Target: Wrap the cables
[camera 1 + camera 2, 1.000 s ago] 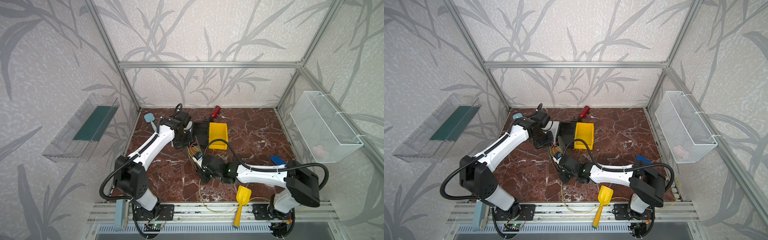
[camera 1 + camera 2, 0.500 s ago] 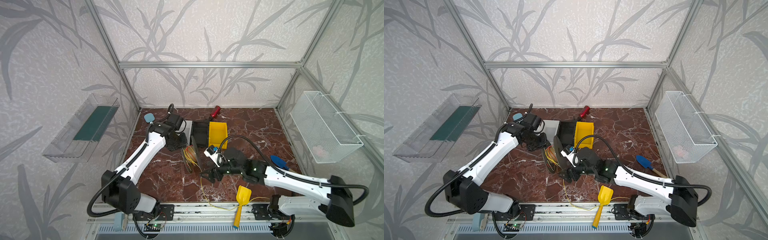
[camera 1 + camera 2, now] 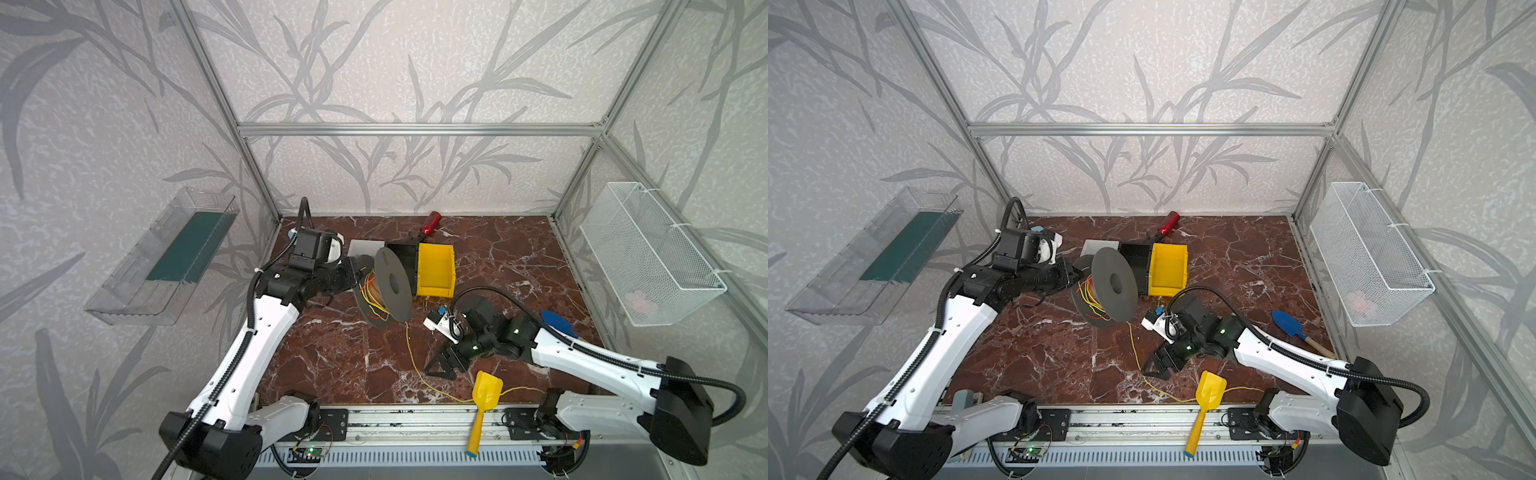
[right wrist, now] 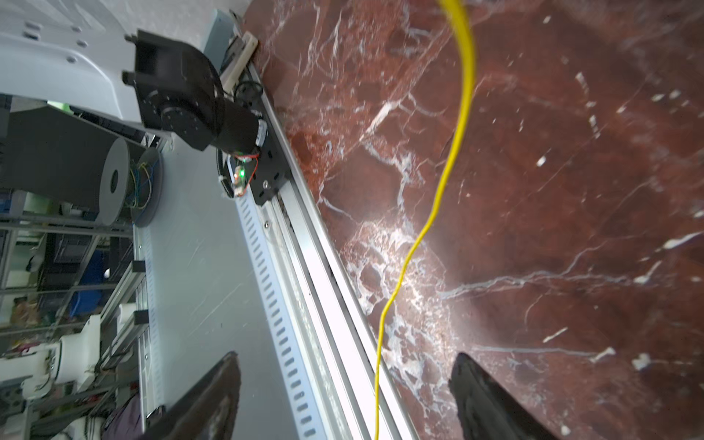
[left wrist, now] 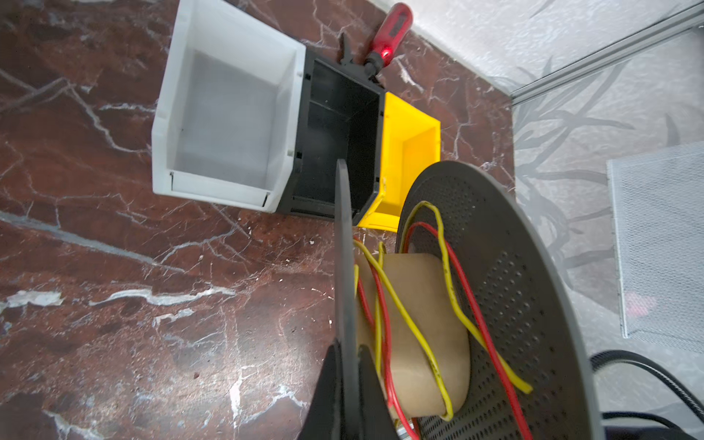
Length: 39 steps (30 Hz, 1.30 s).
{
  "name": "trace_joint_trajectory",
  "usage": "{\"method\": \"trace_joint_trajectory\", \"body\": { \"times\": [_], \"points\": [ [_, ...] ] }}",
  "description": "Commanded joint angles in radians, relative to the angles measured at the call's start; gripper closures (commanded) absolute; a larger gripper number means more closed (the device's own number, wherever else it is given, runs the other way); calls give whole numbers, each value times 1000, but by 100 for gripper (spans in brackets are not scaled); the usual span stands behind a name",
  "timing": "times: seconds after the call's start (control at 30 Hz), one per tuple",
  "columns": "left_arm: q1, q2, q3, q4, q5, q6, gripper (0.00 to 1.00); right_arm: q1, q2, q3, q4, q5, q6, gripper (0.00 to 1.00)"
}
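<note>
1. Pinching one thin dark flange of the spool [image 5: 514, 285] by its edge with the left gripper [image 5: 347, 365], fingers pressed tight on both faces. Losing that grip in both top views behind the flange and the arm's wrist.
2. Holding the spool [image 3: 388, 266] [image 3: 1108, 266] on edge, left of centre, just in front of the bins. Not showing clearly whether it is touching the table [image 3: 332, 353] or hanging above it.
3. Finding the yellow cable [image 5: 445, 266] and a red wire [image 5: 386, 354] looping slackly round the cardboard core, with their lower turns being cut off by the frame edge in the left wrist view.
4. Tracing the yellow cable [image 3: 409, 349] [image 3: 1135, 351] off the spool toward the near edge, bending right and slipping under the yellow shovel [image 3: 488, 390]. Losing its free end near the right arm's base.
5. Hanging the right gripper [image 3: 438, 372] [image 3: 1152, 373] low over the near table, just right of the cable, jaws spread wide. Catching only two blurred fingertips in the right wrist view [image 4: 343, 396], with the cable [image 4: 430, 221] running between them and touching neither.
6. Hiding most of the white bin [image 3: 365, 247] and part of the black bin [image 3: 401, 253] behind the spool in both top views. Showing the yellow bin [image 3: 436, 248] whole and the red screwdriver [image 3: 430, 222] against the far wall.
7. Covering the handle of the blue shovel [image 3: 557, 322] with the right arm in a top view. Making out only a pale pink blur inside the mesh basket [image 3: 648, 257] on the right wall.
</note>
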Motion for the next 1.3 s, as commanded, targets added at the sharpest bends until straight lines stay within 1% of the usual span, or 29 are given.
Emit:
{"method": "trace_joint_trajectory", "body": {
  "times": [0.0, 0.2, 0.37, 0.43, 0.53, 0.63, 0.67, 0.7, 0.73, 0.77, 0.8, 0.83, 0.87, 0.9, 0.93, 1.03, 1.1, 1.2, 1.23, 1.27],
  "points": [
    [33, -66, -21, 140, 110, 24, 100, -2, 17, -23, -10, -96, -14, 14],
    [115, -108, -75, 200, 196, 23, 100, 10, 97, -18, 2, -126, -19, 14],
    [173, -123, -93, 221, 242, 19, 100, 51, 150, -17, -12, -142, -18, 15],
    [195, -125, -92, 230, 255, 17, 100, 73, 156, -23, -6, -154, -3, 16],
    [231, -134, -92, 261, 280, -3, 100, 101, 160, -47, 3, -143, 25, 16],
    [268, -142, -94, 300, 321, -37, 100, 103, 165, -80, 24, -140, 55, 19],
    [280, -143, -100, 314, 335, -48, 100, 104, 166, -86, 22, -137, 57, 22],
    [292, -147, -107, 334, 359, -62, 100, 104, 168, -84, 14, -125, 54, 26],
    [304, -150, -112, 346, 374, -72, 100, 100, 171, -75, -7, -112, 45, 34],
    [316, -155, -116, 351, 384, -75, 100, 92, 177, -64, -25, -114, 37, 44],
    [333, -163, -120, 355, 400, -81, 100, 76, 184, -48, -43, -115, 28, 62],
    [351, -173, -126, 365, 421, -89, 100, 55, 192, -35, -64, -115, 21, 76],
    [370, -183, -129, 371, 439, -96, 100, 33, 198, -24, -81, -116, 16, 84],
    [390, -197, -129, 372, 457, -97, 100, -1, 207, -10, -103, -118, 10, 97],
    [409, -208, -127, 367, 477, -96, 100, -43, 218, 9, -130, -121, -1, 100],
    [431, -239, -108, 320, 518, -63, 100, -157, 248, 96, -241, -115, -50, 100],
    [434, -265, -107, 303, 539, -42, 100, -212, 275, 172, -317, -92, -81, 100],
    [436, -304, -107, 289, 570, -14, 100, -258, 317, 271, -383, -53, -105, 100],
    [438, -313, -106, 288, 599, -4, 100, -272, 332, 302, -408, -11, -109, 100],
    [437, -318, -103, 283, 625, 8, 100, -287, 345, 323, -424, 4, -111, 100]
  ]
}}
